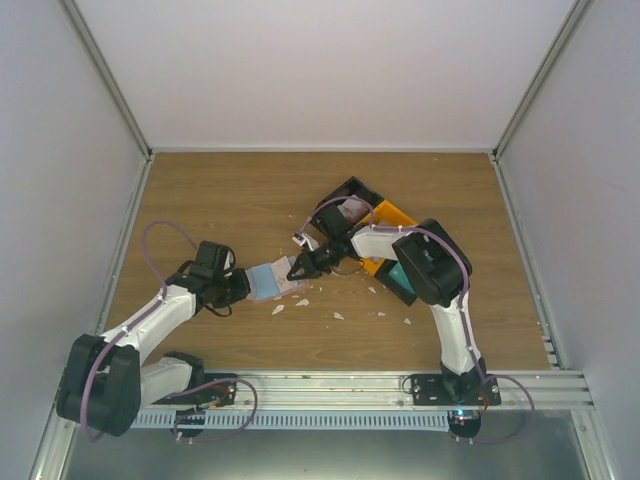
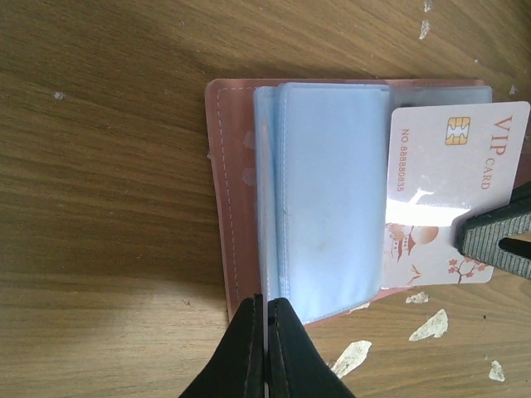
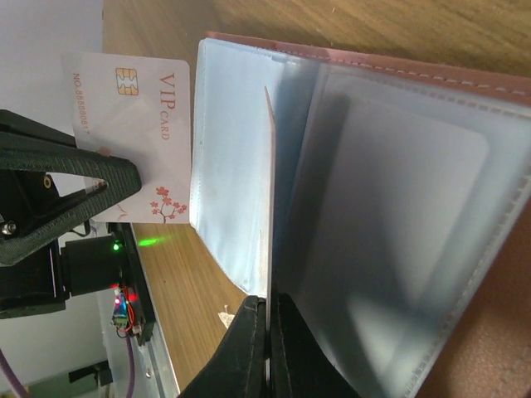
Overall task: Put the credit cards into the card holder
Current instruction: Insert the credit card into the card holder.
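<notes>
The card holder (image 1: 265,280) lies open mid-table, its salmon cover (image 2: 228,166) around light blue pockets (image 3: 398,249). My left gripper (image 1: 240,285) (image 2: 267,303) is shut on a white VIP card. Another white VIP credit card (image 2: 465,174) is held by the right gripper over the holder. A black finger (image 2: 498,236) of the right gripper (image 1: 298,270) lies over the card's lower corner. In the right wrist view my right gripper (image 3: 267,303) is shut on a thin white edge running up between pockets, and a VIP card (image 3: 133,124) shows at the left.
A black bin (image 1: 350,195) and an orange bin (image 1: 395,215) stand behind the right arm. A teal card (image 1: 398,278) shows beside the right arm's elbow. Small white scraps (image 1: 300,301) litter the wood near the holder. The metal rail (image 1: 350,385) runs along the near edge.
</notes>
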